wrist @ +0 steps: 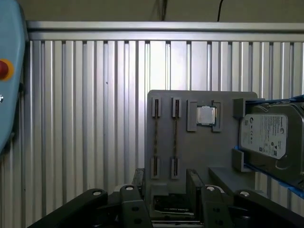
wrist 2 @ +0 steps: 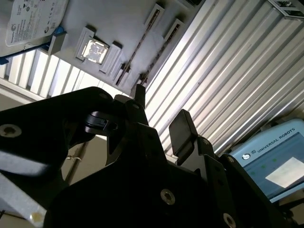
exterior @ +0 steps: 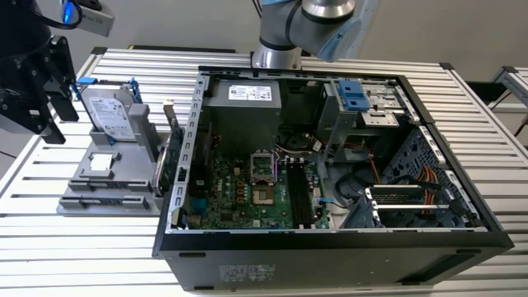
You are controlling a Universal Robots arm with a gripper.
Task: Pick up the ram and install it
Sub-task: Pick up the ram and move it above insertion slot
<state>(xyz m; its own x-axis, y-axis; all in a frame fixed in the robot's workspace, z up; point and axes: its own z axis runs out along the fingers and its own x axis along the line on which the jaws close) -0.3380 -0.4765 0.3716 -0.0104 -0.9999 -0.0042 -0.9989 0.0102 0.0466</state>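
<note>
Two ram sticks stand on edge in the slots of a grey fixture, seen edge-on as thin dark lines; they also appear in the second wrist view as ram sticks. My gripper hangs above the fixture, open, with nothing between its black fingers. The same open gripper shows in the second wrist view. In the exterior view the gripper is high at the exterior view's left, above and beside the fixture.
On the fixture sit a silver hard drive with blue rails and a small square chip. A green card stands at the fixture's edge beside the open computer case, whose motherboard carries long black slots.
</note>
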